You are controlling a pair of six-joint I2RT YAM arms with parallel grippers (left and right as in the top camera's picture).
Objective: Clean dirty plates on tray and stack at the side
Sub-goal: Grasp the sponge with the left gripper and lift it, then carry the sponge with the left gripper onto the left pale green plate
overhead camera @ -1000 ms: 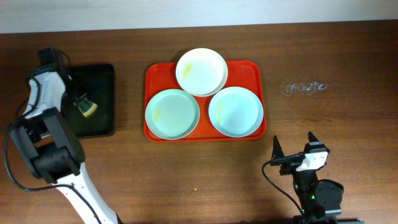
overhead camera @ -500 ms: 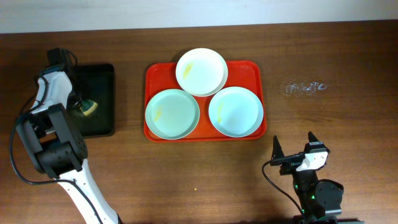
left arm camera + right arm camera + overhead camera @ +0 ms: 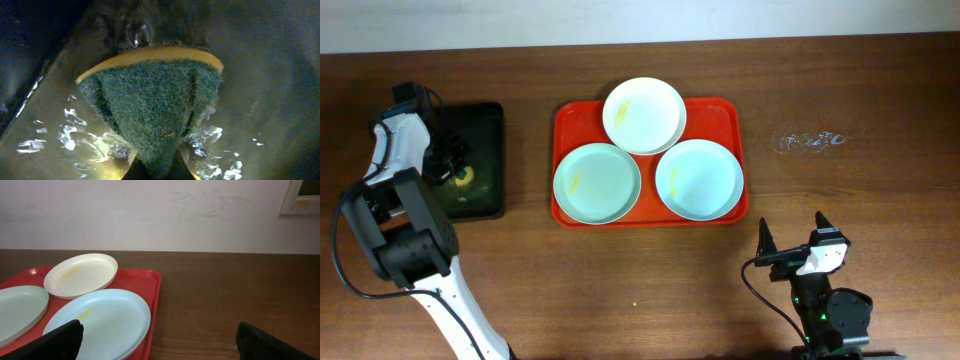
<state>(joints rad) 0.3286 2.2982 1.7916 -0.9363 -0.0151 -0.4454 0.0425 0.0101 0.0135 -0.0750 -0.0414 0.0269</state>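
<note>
Now the left gripper (image 3: 455, 168) is working inside the black tray (image 3: 485, 200), jaws clamped on a green-and-yellow sponge (image 3: 155, 110). Over the last second the wrist has been shifting slightly over that tray. The sponge is now pressing against its wet, glinting floor, so this is probably wetting or loading the sponge, not yet scrubbing.

Nothing is moving elsewhere. All three plates are still sitting on the red tray (image 3: 563, 115):
- the white plate (image 3: 643, 115) is overlapping the far rim
- the left mint plate (image 3: 597, 183) and the right mint plate (image 3: 699, 179) are lying in front, edges close together
- yellowish smears are showing on each

No plate is cleaned or stacked yet.

The right gripper (image 3: 791, 235) is idling near the table's front edge, fingers (image 3: 55, 342) spread wide and holding nothing, facing the plates.

A whitish scuff (image 3: 808, 140) is marking the table (image 3: 880, 250) to the right of the red tray. The wood between black tray and red tray is looking bare, so nothing seems to be blocking the sponge's path.
</note>
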